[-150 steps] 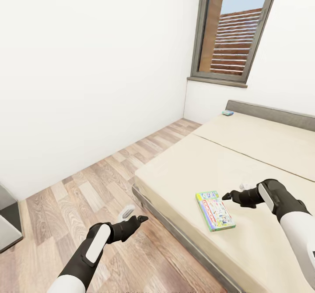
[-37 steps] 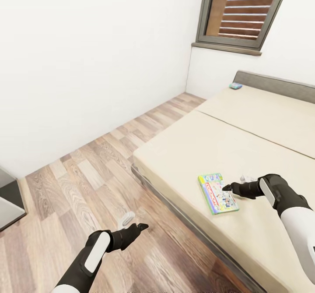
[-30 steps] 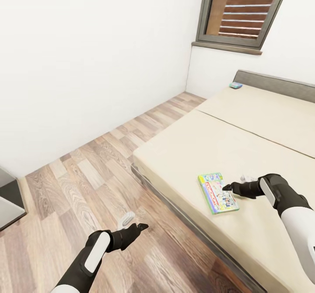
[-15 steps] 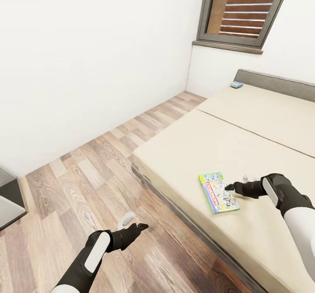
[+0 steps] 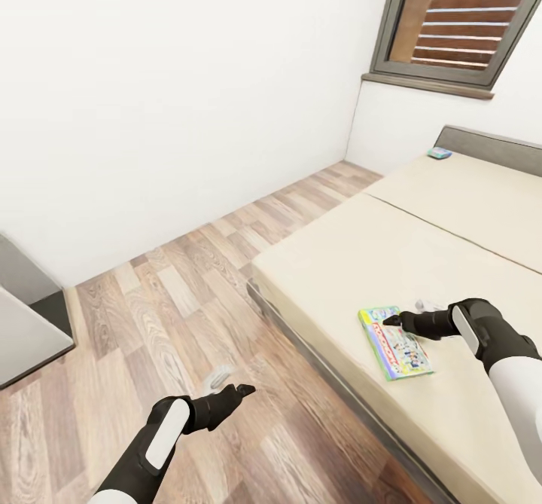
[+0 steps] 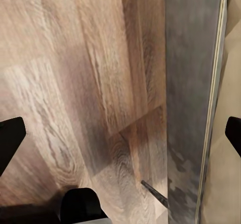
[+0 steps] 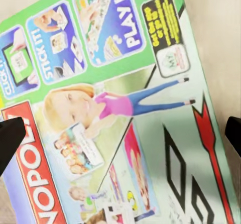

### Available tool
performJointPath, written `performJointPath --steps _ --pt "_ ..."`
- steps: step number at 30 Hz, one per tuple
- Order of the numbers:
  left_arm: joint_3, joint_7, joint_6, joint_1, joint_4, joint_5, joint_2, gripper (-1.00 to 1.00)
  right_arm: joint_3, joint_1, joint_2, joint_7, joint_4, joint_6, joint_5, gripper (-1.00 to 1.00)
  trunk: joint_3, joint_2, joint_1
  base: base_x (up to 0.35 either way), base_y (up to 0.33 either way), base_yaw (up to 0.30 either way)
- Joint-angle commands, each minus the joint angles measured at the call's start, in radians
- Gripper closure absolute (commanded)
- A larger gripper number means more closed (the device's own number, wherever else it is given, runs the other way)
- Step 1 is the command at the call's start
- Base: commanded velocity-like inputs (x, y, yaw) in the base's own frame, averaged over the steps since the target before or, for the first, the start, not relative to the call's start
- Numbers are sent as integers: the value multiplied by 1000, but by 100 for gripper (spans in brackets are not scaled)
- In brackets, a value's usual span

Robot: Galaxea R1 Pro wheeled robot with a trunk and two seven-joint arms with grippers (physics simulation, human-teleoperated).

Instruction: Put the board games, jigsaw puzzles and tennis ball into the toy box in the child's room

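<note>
Plain white walls (image 5: 165, 90). Wood-plank floor (image 5: 173, 316), evenly lit. Dark-framed window (image 5: 459, 22) with slatted view outside, upper right. Long low bed (image 5: 452, 233), beige mattress, grey headboard (image 5: 489, 141). Grey furniture edge (image 5: 22, 316) at left.

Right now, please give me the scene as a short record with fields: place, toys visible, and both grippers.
place: bed beside wood floor
near toy: board game flat on the mattress
far toy: small blue box by the headboard
right gripper: open, over the board game's far end
left gripper: open, over the floor
</note>
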Motion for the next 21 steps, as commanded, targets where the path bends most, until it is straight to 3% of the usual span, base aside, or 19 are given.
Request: performJointPath --steps 1,8,21 --pt "1 -3 4 -1 0 -3 0 -100 -2 0 0 -1 -1 8 -9 -100 0 0 0 0 0 251" --pt "2 -3 3 -1 2 -3 0 -100 -2 0 0 7 -1 8 -8 -100 1 0 0 0 0 142" --pt "2 -3 0 0 6 -5 0 -100 -2 2 0 10 0 8 -8 -100 2 0 0 0 0 31"
